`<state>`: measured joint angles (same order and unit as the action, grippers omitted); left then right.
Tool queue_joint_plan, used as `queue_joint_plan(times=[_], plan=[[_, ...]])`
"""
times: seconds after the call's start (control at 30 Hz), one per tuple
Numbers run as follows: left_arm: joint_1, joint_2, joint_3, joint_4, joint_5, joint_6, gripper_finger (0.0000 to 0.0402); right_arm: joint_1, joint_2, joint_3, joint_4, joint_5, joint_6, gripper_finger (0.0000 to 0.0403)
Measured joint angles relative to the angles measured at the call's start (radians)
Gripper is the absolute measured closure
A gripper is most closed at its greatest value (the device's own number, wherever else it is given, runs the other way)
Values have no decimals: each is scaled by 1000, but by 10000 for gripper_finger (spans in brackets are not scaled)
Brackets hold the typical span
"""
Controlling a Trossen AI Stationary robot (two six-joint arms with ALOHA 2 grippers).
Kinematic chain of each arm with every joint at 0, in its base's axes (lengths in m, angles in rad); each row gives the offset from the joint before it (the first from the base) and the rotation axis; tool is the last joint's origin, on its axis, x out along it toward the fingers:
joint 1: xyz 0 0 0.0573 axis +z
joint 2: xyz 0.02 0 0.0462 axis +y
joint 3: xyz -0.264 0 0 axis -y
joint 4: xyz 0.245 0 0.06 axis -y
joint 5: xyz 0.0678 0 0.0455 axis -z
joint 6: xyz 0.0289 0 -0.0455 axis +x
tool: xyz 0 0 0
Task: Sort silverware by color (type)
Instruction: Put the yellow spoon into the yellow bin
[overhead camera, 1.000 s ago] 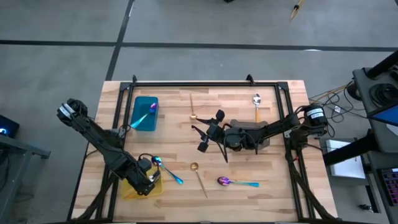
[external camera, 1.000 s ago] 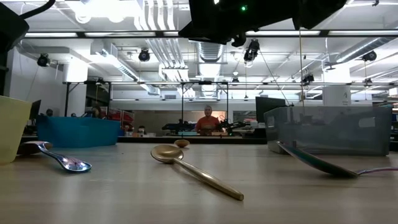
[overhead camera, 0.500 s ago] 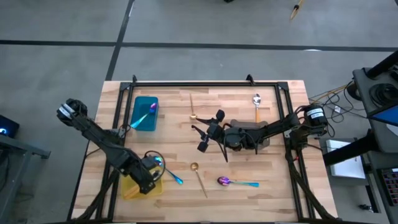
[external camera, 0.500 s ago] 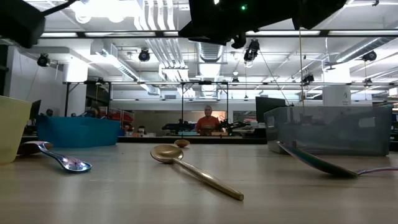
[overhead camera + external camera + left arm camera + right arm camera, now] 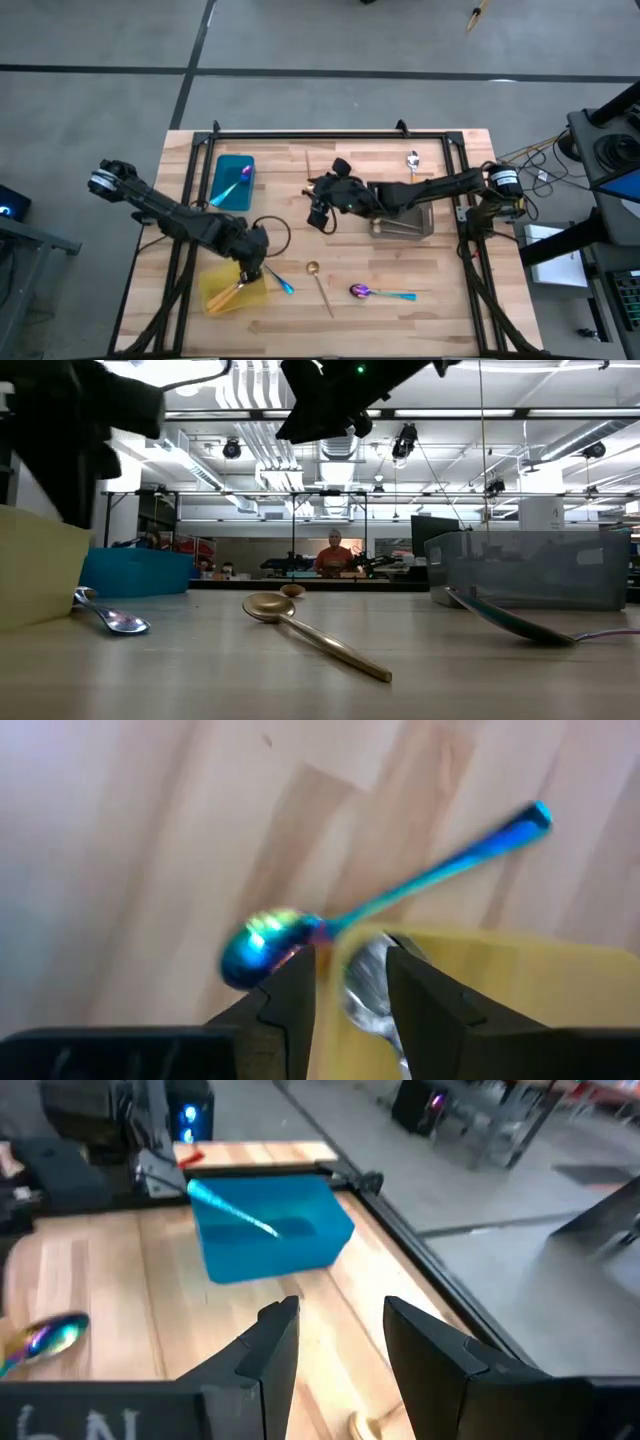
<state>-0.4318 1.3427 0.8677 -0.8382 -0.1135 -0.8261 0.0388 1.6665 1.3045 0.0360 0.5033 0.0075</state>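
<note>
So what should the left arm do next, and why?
Probably lower the left tool and close it on the blue spoon. The tool hovers open near that spoon, which lies on the wood beside the yellow tray, not yet sorted into the teal tray.

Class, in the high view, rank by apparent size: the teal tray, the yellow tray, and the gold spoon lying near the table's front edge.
1-2. teal tray and yellow tray: they look alike, and the left arm partly covers the yellow one, so no ranking.
3. gold spoon: clearly smallest, thin and short.
</note>
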Motion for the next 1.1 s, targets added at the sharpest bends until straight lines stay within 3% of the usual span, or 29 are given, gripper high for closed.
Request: queue_joint_plan(times=[0.13, 0.37, 0.63, 0.73, 1.1], plan=[[43, -28, 0, -13, -2, 64, 307, -29, 0, 57, -116, -54, 4, 264], [42, -82, 0, -13, 18, 77, 315, -40, 0, 66, -170, -62, 9, 264], [43, -54, -7, 59, -241, 119, 316, -42, 0, 63, -191, -61, 8, 264], [43, -35, -30, 56, -285, 130, 316, -41, 0, 63, -214, -59, 8, 264], [5, -2, -47, 86, -20, 167, 316, -40, 0, 61, -276, -59, 21, 264]])
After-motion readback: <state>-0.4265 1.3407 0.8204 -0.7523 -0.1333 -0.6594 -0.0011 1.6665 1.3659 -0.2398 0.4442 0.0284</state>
